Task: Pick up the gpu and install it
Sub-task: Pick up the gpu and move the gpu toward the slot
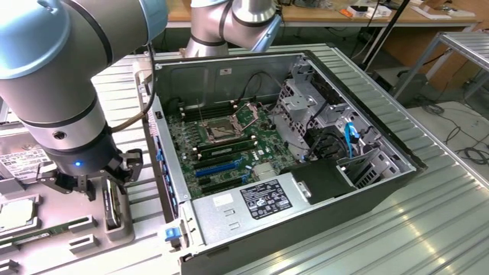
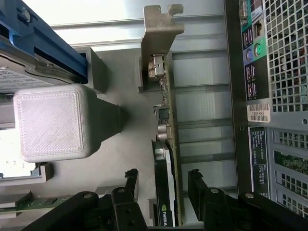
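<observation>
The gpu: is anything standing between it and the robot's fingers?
Nothing visible does. The open fingers straddle the gpu, which stands on edge on the grey tray, with only a bare gap between each finger and the card.

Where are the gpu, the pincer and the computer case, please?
gpu (image 2: 169,144): wrist view, green board edge.
pincer (image 2: 162,175): wrist view, midway between fingertips.
computer case (image 1: 344,223): exterior view, black side wall.
</observation>
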